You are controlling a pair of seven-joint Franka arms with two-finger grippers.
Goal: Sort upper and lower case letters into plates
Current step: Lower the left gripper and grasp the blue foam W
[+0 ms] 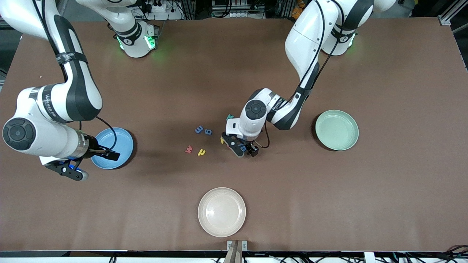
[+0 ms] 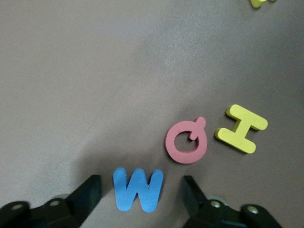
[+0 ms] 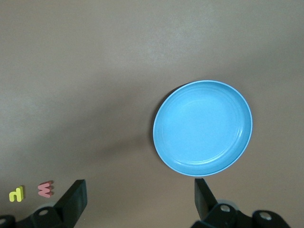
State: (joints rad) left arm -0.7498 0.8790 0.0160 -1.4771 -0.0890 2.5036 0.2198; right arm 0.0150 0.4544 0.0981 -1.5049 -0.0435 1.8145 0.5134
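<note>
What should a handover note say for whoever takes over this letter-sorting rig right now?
Left gripper: jaws open, low over the table, straddling the blue W; red Q and yellow H lie beside it.
Right gripper: jaws open, holding nothing, waiting by the blue plate.
Blue plate and mint plate hold no letters; so does the cream plate.
Other letters lie mid-table, including the red w and yellow h.
Done: nothing sorted. Left: every letter.

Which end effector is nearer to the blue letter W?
Left. The left end effector straddles the blue W, fingers open; the right end effector waits near the blue plate.
</note>
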